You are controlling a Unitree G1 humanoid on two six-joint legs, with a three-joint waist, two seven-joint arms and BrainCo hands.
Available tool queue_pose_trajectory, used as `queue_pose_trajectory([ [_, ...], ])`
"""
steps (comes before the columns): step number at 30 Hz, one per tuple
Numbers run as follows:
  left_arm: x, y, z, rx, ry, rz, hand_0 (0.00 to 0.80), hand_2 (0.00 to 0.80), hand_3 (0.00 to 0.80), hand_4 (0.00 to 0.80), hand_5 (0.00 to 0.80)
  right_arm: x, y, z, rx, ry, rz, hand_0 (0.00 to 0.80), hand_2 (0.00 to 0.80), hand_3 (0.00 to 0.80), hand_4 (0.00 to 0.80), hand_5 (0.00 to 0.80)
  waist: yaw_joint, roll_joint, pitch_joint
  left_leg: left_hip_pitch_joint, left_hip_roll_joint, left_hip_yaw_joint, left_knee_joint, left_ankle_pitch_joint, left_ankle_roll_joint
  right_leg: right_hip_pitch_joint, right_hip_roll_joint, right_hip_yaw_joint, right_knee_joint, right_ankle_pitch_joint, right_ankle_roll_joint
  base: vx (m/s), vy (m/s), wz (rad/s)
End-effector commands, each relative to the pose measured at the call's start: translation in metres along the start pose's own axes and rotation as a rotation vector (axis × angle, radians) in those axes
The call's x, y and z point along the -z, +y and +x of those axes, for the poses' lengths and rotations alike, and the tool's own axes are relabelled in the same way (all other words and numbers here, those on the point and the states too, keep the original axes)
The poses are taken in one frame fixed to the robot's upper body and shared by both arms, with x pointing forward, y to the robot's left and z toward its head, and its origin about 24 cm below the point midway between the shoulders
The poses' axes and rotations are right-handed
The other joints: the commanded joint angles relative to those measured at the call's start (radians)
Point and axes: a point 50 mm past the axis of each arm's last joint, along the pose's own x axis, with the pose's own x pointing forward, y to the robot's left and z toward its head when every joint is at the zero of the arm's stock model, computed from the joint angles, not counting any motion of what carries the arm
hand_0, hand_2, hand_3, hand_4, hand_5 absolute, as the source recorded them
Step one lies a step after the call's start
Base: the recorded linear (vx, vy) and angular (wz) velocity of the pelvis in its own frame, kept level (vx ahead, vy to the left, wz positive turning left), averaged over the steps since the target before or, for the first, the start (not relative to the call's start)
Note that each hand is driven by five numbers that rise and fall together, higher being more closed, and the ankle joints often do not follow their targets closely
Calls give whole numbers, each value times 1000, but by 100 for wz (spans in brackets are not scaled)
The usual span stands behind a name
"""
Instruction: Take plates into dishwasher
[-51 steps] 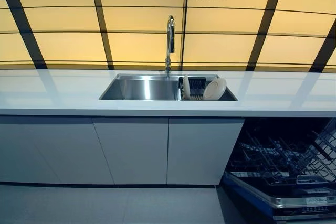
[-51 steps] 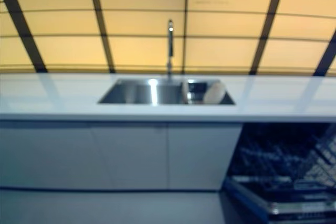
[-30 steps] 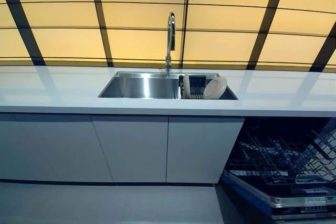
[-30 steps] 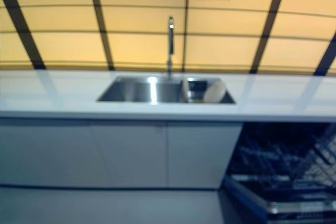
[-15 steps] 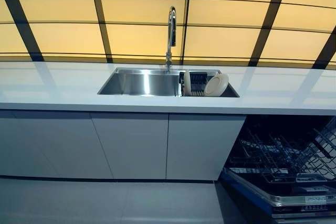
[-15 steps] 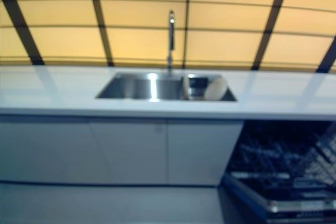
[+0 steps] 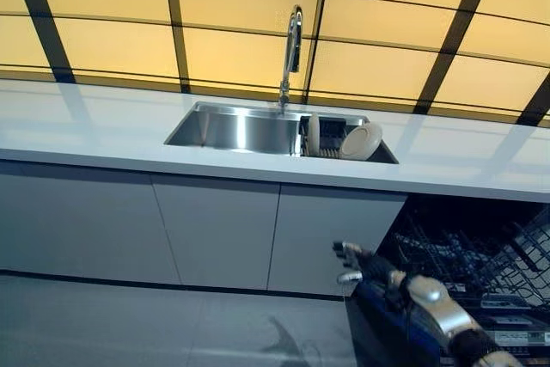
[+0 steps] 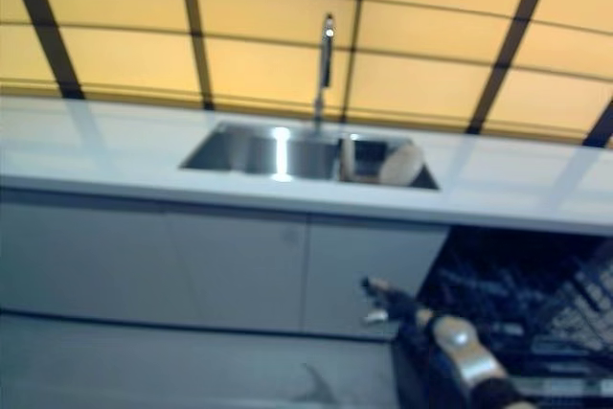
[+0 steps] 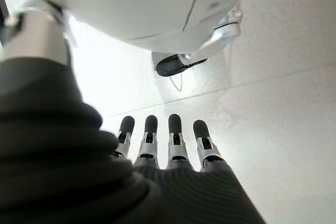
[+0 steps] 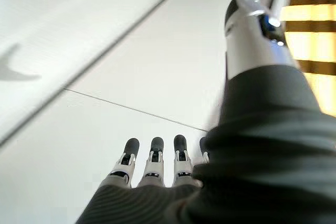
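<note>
Two white plates stand in a dark rack (image 7: pixel 330 140) at the right end of the steel sink (image 7: pixel 232 127): one leans face-on (image 7: pixel 361 141), the other stands edge-on (image 7: pixel 314 135). The dishwasher (image 7: pixel 481 251) is open under the counter at the lower right, with its wire rack showing. My right hand (image 7: pixel 365 264) is raised in front of the dishwasher, well below the plates, fingers straight and empty; it also shows in the right wrist view (image 10: pixel 152 166). My left hand (image 9: pixel 168 145) shows only in the left wrist view, fingers straight, holding nothing, over pale floor.
A tall faucet (image 7: pixel 294 45) rises behind the sink. The white counter (image 7: pixel 94 126) runs left and right of the sink, over grey cabinet doors (image 7: pixel 215 229). The lowered dishwasher door (image 7: pixel 387 333) juts out at the lower right. Grey floor (image 7: pixel 129 324) lies below.
The whole picture has shifted, so the camera has moved. My right hand and forearm have come into view at the lower right, in front of the dishwasher.
</note>
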Motion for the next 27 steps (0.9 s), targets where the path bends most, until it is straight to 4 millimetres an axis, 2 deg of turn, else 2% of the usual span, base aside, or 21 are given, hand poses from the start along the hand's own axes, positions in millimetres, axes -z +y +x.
queue_pose_trajectory([
  [1,-2,13,1,-26,29,105,0,0,0,0,0,-72,-22,5,-13,-220,12,0,0,0,0,0,35,-3,7,24,-87,27,8,-47,105,-22,78,-7,54,-3,-52,66,-35,2],
  [5,6,16,0,-41,46,62,0,0,0,0,0,-103,-24,-3,9,-388,43,0,0,0,0,0,29,-7,10,24,-82,4,68,-68,107,-27,84,-2,121,-45,-73,88,-32,5],
  [6,7,16,0,-45,48,47,0,0,0,0,0,-106,-24,-6,8,-409,51,0,0,0,0,0,27,-9,11,21,-81,1,83,-74,108,-27,84,-2,126,-48,-76,92,-60,14],
  [8,10,16,0,-48,54,0,0,0,0,0,0,-113,-24,-13,-8,-477,73,0,0,0,0,0,25,-25,17,0,-77,5,181,-111,102,-28,77,-8,139,-59,-93,58,-72,15],
  [9,11,14,1,-45,54,-16,0,0,0,0,0,-114,-25,-17,-12,-495,65,0,0,0,0,0,28,-41,26,-44,-76,10,294,-129,95,-25,70,-11,142,-61,-108,31,-92,15],
  [11,13,9,1,-39,43,-50,0,0,0,0,0,-114,-25,-19,-21,-499,39,0,0,0,0,0,42,-61,54,-189,-91,8,538,-69,87,-18,67,-3,147,-57,-136,26,-91,17],
  [12,13,9,1,-38,43,-62,0,0,0,0,0,-114,-25,-19,-24,-498,33,0,0,0,0,0,44,-61,58,-217,-91,8,573,-50,86,-17,70,0,149,-55,-141,75,-32,16],
  [13,13,8,1,-34,40,-85,0,0,0,0,0,-113,-24,-19,-28,-496,19,0,0,0,0,0,55,-51,70,-281,-96,16,586,0,79,-5,86,18,149,-57,-145,149,28,-6],
  [15,14,9,1,-39,37,-99,0,0,0,0,0,-116,-23,-17,-28,-497,11,0,0,0,0,0,77,-24,81,-318,-102,16,495,75,58,23,117,50,140,-66,-139,224,62,-25],
  [17,17,8,1,-43,40,-102,0,0,0,0,0,-123,-22,-13,-27,-502,12,0,0,0,0,0,103,9,87,-340,-72,21,349,176,29,59,149,69,129,-83,-135,306,74,-50],
  [18,18,7,1,-43,41,-102,0,0,0,0,0,-125,-23,-12,-27,-502,12,0,0,0,0,0,114,16,91,-338,-70,19,290,213,18,78,155,78,127,-93,-134,524,103,-61],
  [19,23,4,0,-44,46,-112,0,0,0,0,0,-131,-24,-12,-38,-507,5,0,0,0,0,0,150,34,86,-375,-74,-8,153,288,5,137,175,132,120,-119,-133,488,82,-98],
  [20,25,3,0,-43,48,-117,0,0,0,0,0,-133,-24,-12,-44,-510,3,0,0,0,0,0,158,32,85,-377,-83,-15,134,301,6,155,173,147,123,-134,-133,456,83,-95],
  [21,27,3,0,-40,49,-123,0,0,0,0,0,-135,-24,-14,-51,-515,-2,0,0,0,0,0,162,34,82,-383,-88,-20,140,298,10,165,173,162,125,-145,-134,274,78,-64],
  [22,29,5,0,-37,52,-148,0,0,0,0,0,-139,-22,-15,-72,-534,2,0,0,0,0,0,157,26,63,-370,-97,6,153,216,37,168,151,172,135,-159,-123,265,109,10],
  [23,28,7,0,-39,50,-166,0,0,0,0,0,-139,-22,-15,-78,-548,16,0,0,0,0,0,153,21,51,-369,-98,26,182,176,50,169,132,163,145,-169,-114,225,102,23],
  [24,28,8,0,-40,48,-171,0,0,0,0,0,-139,-21,-15,-78,-552,17,0,0,0,0,0,152,19,48,-371,-100,29,192,165,54,170,127,160,148,-173,-112,162,78,3],
  [25,25,10,0,-46,40,-182,0,0,0,0,0,-138,-21,-15,-78,-561,22,0,0,0,0,0,151,14,37,-371,-99,43,215,130,63,175,106,143,154,-182,-101,226,77,-17],
  [26,19,12,0,-49,31,-177,0,0,0,0,0,-137,-20,-15,-77,-584,42,0,0,0,0,0,152,9,18,-361,-92,69,236,87,80,176,73,97,174,-191,-80,228,74,-13],
  [27,18,12,0,-51,29,-174,0,0,0,0,0,-137,-20,-15,-77,-586,46,0,0,0,0,0,152,8,16,-359,-92,71,238,83,81,175,69,90,177,-192,-77,265,73,-12],
])
